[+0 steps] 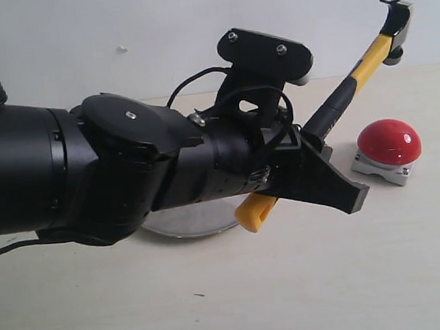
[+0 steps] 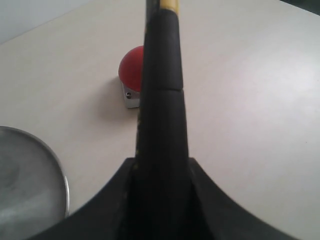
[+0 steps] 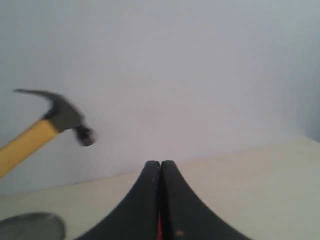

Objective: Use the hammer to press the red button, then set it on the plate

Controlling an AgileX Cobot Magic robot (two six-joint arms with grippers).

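My left gripper (image 1: 313, 164) is shut on the black grip of the hammer (image 1: 368, 63). The hammer slants up to the right, its dark head high above the table and its yellow looped end sticking out below the fingers. The red button (image 1: 389, 141) sits on its grey base on the table, below the raised head and apart from it. In the left wrist view the hammer handle (image 2: 162, 100) runs out from the gripper (image 2: 161, 170) and covers part of the red button (image 2: 131, 67). The plate (image 1: 191, 224) is mostly hidden behind my left arm. My right gripper (image 3: 160, 165) is shut and holds nothing.
The plate rim (image 2: 64, 180) shows beside the left gripper. In the right wrist view the hammer head (image 3: 62, 115) hangs before a pale wall, with the plate edge (image 3: 35, 224) low in the frame. My left arm fills the left half of the exterior view.
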